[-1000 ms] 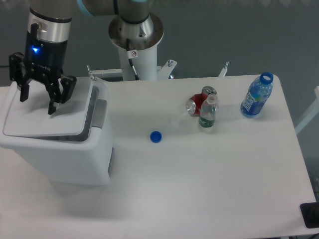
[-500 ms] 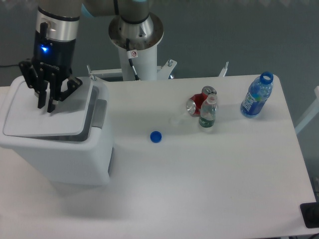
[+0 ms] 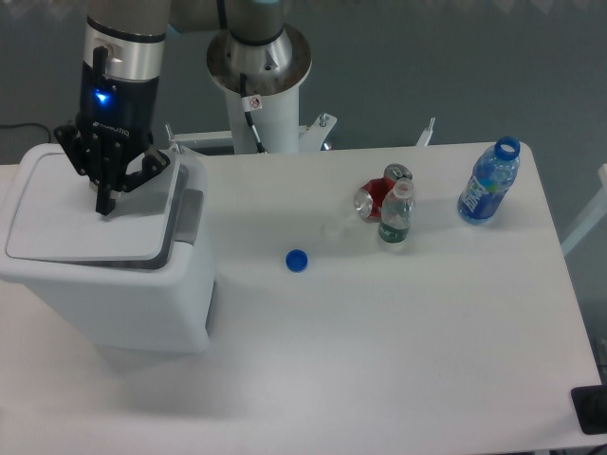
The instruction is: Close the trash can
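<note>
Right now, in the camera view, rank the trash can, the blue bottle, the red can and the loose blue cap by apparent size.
1. trash can
2. blue bottle
3. red can, partly hidden by a small clear bottle
4. blue cap

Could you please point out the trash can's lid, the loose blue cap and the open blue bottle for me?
trash can lid (image 3: 66,223), fixed camera, bare flat top.
blue cap (image 3: 297,260), fixed camera, its centre.
blue bottle (image 3: 487,185), fixed camera, its label.

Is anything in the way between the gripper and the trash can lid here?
Nothing visible. The gripper is directly over the trash can lid, fingers together and pointing down at it. The bottles, can and blue cap lie off to the side.
</note>
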